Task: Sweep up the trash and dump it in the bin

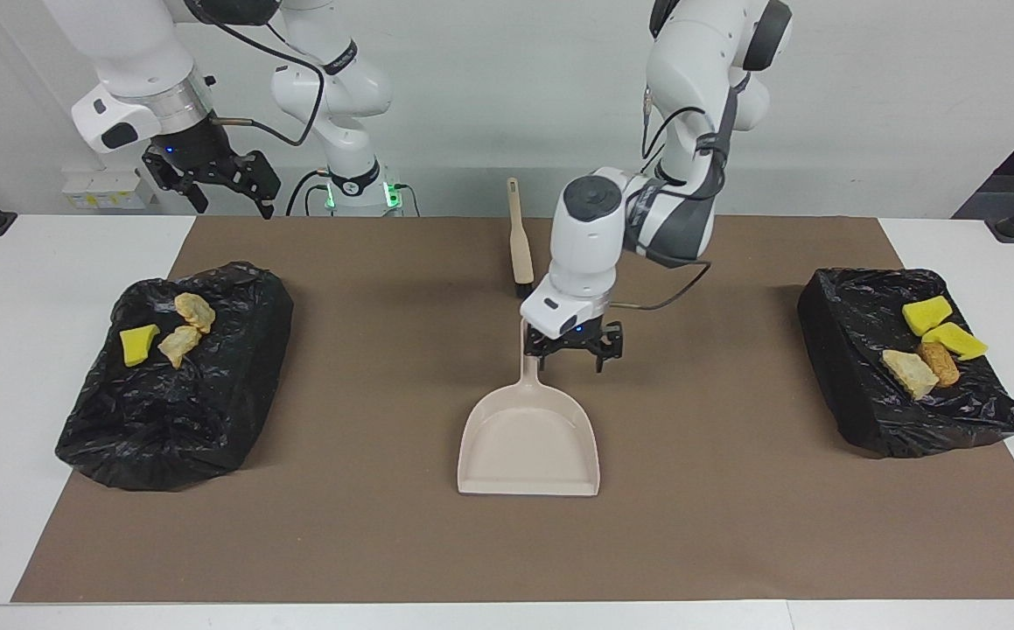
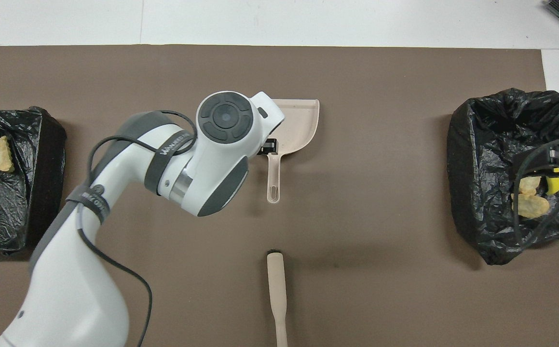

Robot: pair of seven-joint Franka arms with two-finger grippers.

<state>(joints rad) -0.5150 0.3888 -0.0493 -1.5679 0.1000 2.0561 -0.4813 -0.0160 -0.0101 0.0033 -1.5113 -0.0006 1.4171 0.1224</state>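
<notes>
Facing view: beige plastic dustpan [image 1: 529,442] flat mid-mat, empty. Left gripper [image 1: 574,347] just beside its handle toward the left arm's end, fingers spread, holding nothing. Right gripper [image 1: 213,175] parked above a bin, prongs apart. Trash scraps [image 1: 165,337] on one black bag-lined bin [image 1: 174,376]; more scraps [image 1: 931,346] on the other bin [image 1: 905,363].

Overhead view: dustpan handle [image 2: 273,178] uncovered, beige brush [image 2: 277,296] nearer the robots than the dustpan. Risk: scraps perched on crumpled plastic near the rims, likely to tumble out if nudged.
</notes>
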